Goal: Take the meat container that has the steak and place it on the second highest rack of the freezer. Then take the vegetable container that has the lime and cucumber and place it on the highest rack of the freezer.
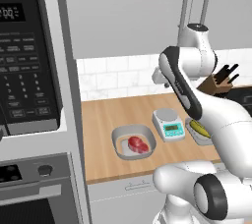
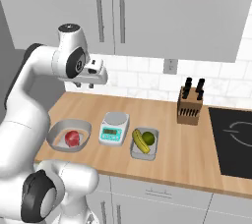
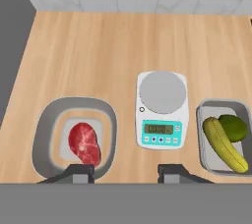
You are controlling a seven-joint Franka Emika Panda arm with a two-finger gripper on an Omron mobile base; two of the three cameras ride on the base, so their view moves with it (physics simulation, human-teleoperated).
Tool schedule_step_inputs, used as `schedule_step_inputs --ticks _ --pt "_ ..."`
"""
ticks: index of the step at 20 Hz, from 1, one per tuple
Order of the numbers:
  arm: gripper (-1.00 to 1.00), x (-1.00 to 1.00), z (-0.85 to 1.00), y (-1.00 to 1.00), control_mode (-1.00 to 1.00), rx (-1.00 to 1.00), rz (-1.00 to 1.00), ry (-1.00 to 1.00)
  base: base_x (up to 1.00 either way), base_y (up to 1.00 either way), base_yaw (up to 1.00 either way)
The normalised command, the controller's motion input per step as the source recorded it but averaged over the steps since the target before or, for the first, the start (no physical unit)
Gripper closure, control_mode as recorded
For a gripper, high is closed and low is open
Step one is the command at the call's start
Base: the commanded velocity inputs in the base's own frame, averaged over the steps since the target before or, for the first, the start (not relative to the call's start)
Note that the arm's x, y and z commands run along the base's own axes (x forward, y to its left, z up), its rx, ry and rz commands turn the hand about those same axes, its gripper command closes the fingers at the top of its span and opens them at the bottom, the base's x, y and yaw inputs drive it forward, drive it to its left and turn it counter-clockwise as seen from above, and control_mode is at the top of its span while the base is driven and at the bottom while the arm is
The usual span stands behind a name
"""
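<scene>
**Gripper held open above the counter**

The gripper is held high over the wooden counter, its fingers spread apart and nothing between them. A kitchen scale stands on the counter. Just left of the scale, the steak is seen in a grey container. Just right of the scale, the lime and the cucumber are seen touching in a second tray.

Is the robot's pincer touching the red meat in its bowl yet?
Apart. In the right base view the pincer hangs high above the counter, with bare wall and wood showing between it and the steak down in its container.
</scene>
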Motion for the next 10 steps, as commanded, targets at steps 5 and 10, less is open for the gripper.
schedule_step_inputs --ticks 5,10 --pt "-1.0 -0.26 -0.38 -0.37 -1.0 0.06 -0.23 0.0 0.0 0.0 0.0" --pt "-1.0 -0.25 -0.61 -0.99 -1.0 0.08 -0.49 0.03 0.0 0.0 0.0"
